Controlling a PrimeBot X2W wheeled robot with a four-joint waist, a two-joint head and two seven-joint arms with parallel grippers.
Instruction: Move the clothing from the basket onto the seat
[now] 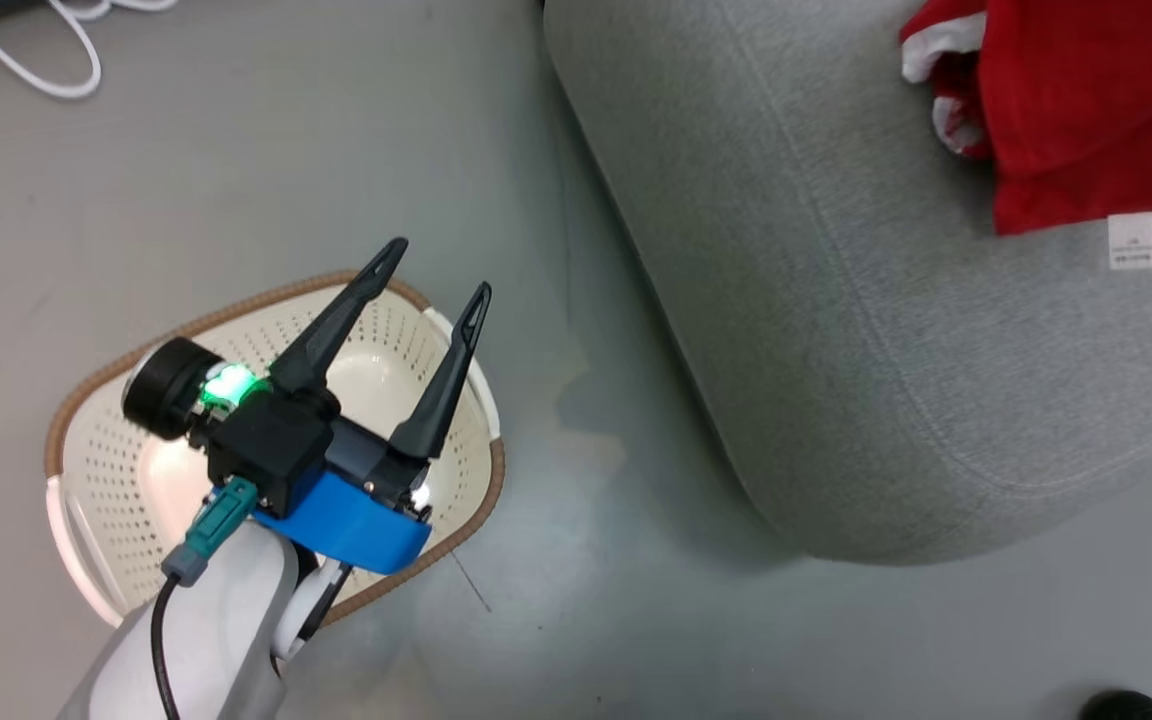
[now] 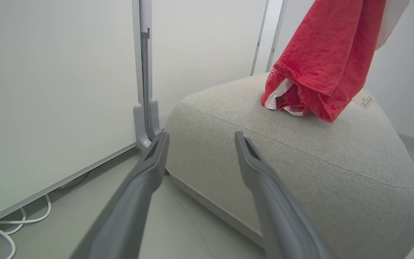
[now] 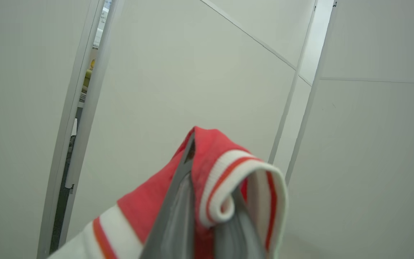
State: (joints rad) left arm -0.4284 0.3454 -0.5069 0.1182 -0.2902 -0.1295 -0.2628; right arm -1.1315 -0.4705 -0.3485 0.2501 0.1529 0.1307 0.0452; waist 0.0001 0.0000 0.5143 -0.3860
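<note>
I'm failing to read the clothing's (image 1: 1086, 100) white tag (image 1: 1134, 240), too small. Left gripper (image 1: 441, 266) is hanging open over the bare basket (image 1: 126, 480); right gripper (image 3: 207, 201) is pinching the clothing's trim.

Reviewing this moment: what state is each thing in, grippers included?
left gripper: open, holding nothing, above the basket.
right gripper: shut on the clothing's striped trim.
clothing: lifted and hanging, lower end bunched on the seat.
basket: on the floor, no clothing in the part that shows.
seat: bears the clothing's lower end.
</note>
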